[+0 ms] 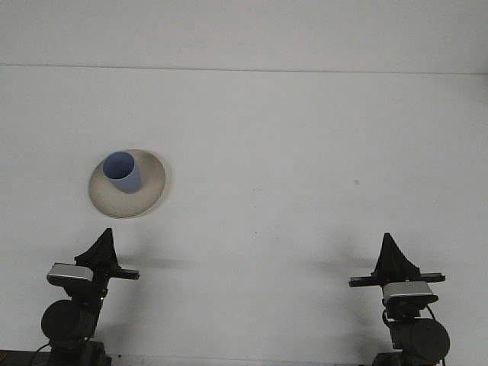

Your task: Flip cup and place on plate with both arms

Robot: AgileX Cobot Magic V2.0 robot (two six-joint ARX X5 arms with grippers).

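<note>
While your blue cup [122,171] stands mouth-up on the beige plate [149,191], both arms sit low at the near edge of the white bench [305,152]. Your left end effector [101,245] lies just near of the plate, apart from it; your right end effector [390,253] is well to the plate's right. You cannot tell from this view whether either is parted or closed.

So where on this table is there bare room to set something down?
Nearly everywhere. The table is bare right of the plate, between the left gripper and right gripper, and behind the plate to the far edge. Only the plate is occupied, holding the blue cup.
</note>
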